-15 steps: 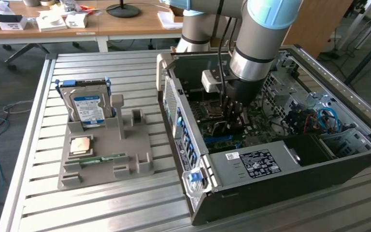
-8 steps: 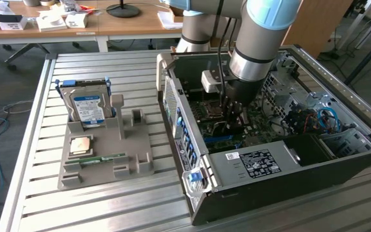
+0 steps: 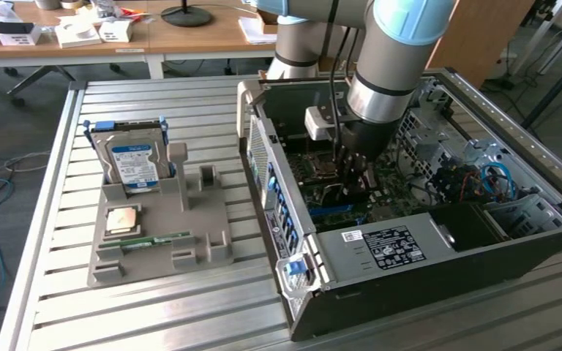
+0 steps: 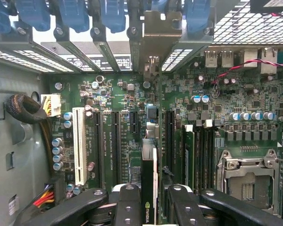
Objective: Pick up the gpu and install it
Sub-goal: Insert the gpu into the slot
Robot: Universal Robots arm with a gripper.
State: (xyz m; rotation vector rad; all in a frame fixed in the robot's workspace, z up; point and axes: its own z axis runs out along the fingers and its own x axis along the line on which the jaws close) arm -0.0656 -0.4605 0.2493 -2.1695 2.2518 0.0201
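Pincer (image 4: 151, 200) clenched on the gpu (image 4: 148, 169) — edge-on above the motherboard (image 4: 113, 94); case (image 3: 379, 248) walls near.

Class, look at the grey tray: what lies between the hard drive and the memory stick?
A square chip lies between hard drive and memory stick, in the exterior view.

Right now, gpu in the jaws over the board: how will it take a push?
Probably stiff: the gpu stands edge-on and straight, with no sag. Likely fragile to side load, being a thin card. It may slip, since the jaws pinch only its near edge.
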